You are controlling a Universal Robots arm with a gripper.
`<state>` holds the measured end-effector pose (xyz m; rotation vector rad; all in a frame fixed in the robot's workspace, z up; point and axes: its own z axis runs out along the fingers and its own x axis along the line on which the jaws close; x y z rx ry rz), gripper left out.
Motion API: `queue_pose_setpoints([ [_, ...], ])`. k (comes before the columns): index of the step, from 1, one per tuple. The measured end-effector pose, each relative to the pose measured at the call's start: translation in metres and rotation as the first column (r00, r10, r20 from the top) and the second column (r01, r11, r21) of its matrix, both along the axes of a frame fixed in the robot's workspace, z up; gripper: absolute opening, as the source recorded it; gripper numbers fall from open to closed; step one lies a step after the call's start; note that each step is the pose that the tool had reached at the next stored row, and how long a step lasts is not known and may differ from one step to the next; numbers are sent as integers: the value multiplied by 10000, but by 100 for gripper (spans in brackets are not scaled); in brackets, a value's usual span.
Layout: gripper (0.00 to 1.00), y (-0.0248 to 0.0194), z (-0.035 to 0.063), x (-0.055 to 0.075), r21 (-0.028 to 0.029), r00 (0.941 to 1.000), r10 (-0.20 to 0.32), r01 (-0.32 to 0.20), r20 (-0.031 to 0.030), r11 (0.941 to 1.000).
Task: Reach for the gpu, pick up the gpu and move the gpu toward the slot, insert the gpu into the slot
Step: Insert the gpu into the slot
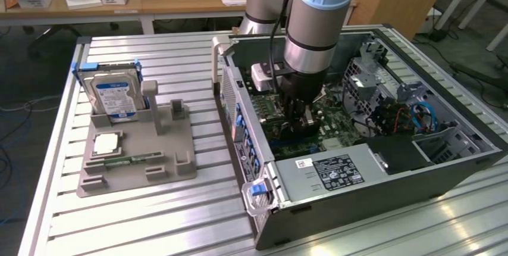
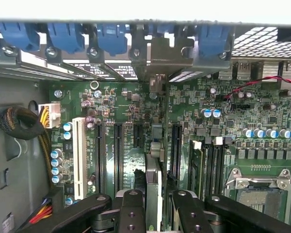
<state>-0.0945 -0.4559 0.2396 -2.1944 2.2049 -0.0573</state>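
My gripper (image 1: 301, 126) reaches down into the open computer case (image 1: 444, 166), over the green motherboard (image 1: 337, 119). In the wrist view the gpu (image 2: 154, 182) appears edge-on as a thin dark card, upright between my fingers (image 2: 132, 213). The gripper (image 2: 157, 206) is shut on it. The card runs away from the gripper toward the case's rear wall, where its grey metal bracket (image 2: 160, 60) stands among the blue clips. It stands in line between two long black expansion slots (image 2: 118, 155). The slot beneath the card is hidden by its edge, and I cannot tell how deep the card sits.
A grey fixture (image 1: 135, 172) at the exterior view's left holds a silver hard drive (image 1: 115, 92), a processor chip (image 1: 107, 143) and a small green memory stick (image 1: 127, 161). Inside the case are a power supply (image 1: 334, 169), cable bundles (image 2: 19, 121), capacitors and the empty processor socket (image 2: 259, 187).
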Motion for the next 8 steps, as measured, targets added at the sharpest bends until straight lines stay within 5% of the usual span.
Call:
queue_pose_setpoints([
  [8, 26, 1, 4, 0, 6, 10000, -1, 1, 3, 10000],
])
